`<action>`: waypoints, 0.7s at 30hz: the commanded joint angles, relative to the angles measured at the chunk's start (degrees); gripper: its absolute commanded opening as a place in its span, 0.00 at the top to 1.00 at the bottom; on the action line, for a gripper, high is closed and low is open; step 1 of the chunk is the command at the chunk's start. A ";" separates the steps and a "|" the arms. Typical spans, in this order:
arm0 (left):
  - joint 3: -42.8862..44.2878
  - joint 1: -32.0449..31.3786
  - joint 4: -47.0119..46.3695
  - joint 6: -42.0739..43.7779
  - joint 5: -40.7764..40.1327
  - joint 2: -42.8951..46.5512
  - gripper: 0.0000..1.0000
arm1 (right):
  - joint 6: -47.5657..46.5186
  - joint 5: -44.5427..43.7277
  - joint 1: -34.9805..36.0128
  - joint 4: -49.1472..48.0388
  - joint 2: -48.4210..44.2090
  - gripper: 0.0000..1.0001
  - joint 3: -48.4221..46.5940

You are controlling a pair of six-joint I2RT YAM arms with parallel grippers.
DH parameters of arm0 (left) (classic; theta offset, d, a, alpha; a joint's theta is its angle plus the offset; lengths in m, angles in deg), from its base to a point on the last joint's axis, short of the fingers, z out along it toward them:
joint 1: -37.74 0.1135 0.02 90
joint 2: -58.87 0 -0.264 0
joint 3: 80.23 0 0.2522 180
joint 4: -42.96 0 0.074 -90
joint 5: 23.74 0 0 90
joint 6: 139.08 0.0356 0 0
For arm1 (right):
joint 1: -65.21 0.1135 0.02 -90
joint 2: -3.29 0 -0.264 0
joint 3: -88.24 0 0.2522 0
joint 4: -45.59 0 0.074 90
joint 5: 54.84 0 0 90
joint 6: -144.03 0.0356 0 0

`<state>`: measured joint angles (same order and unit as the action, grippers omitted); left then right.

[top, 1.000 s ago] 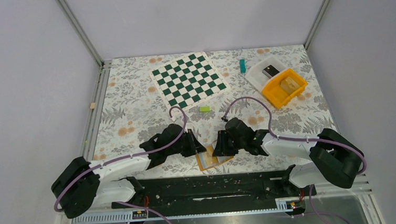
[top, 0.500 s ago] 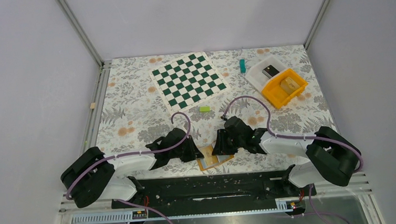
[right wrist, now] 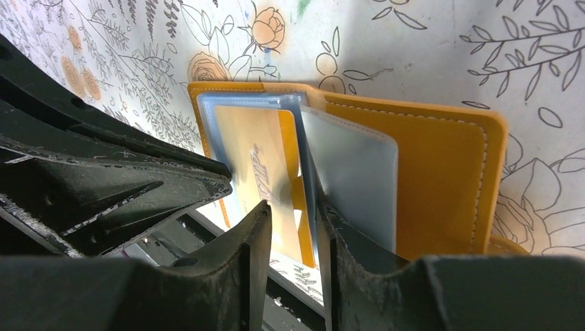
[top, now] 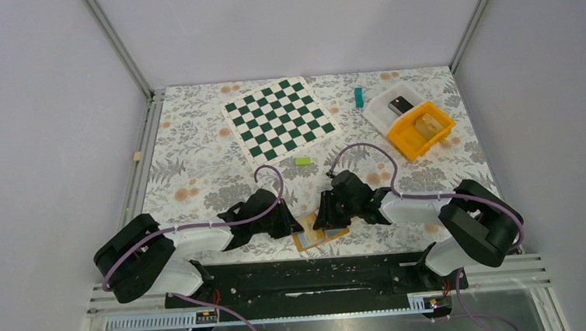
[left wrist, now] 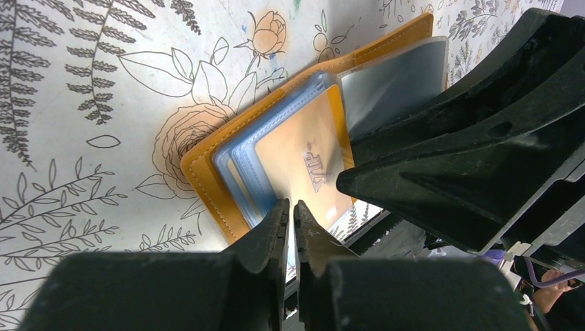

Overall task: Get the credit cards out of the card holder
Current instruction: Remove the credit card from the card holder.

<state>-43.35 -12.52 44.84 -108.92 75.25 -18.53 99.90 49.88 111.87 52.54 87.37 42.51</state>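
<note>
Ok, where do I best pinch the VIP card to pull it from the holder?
Pinch the VIP card at its long edge by the holder's middle, coming from the right gripper's side: it lies flat in the open card holder, and that edge faces the right gripper. Which way it slides out is unclear.

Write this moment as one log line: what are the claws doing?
card holder: lying open | VIP card: in its sleeve | left claw: nearly shut at card's edge | right claw: open, straddling card's long edge

Bright, even overhead light, soft shadows. Close up, the left claw (left wrist: pixel 291 205) is dark and blurred; the plastic sleeve (left wrist: pixel 393 83) just beyond it shines faintly.
</note>
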 commanded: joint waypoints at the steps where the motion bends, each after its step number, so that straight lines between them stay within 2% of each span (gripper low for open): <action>1: -1.28 -0.24 1.44 0.95 -1.30 -1.09 0.92 | -1.73 1.77 -1.37 -3.12 0.92 0.62 1.56; 5: -1.79 -0.20 0.51 0.65 -0.97 -1.76 0.92 | -0.78 6.92 -3.17 -11.24 1.08 0.65 4.54; 12: -1.60 -0.23 -0.84 0.24 0.12 -2.79 0.92 | -1.75 10.92 -3.25 -13.76 1.48 0.70 4.37; 17: -1.39 -0.19 1.05 0.48 -0.91 -2.54 0.92 | -1.83 10.31 -3.91 -13.72 0.45 0.90 5.42; 21: -0.05 -0.19 6.61 1.34 -3.22 -2.45 0.92 | -2.12 10.97 -6.50 -13.32 -2.15 0.97 7.23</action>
<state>-43.57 -12.52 42.68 -109.33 75.27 -20.00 98.74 59.80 107.28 40.54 87.85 48.24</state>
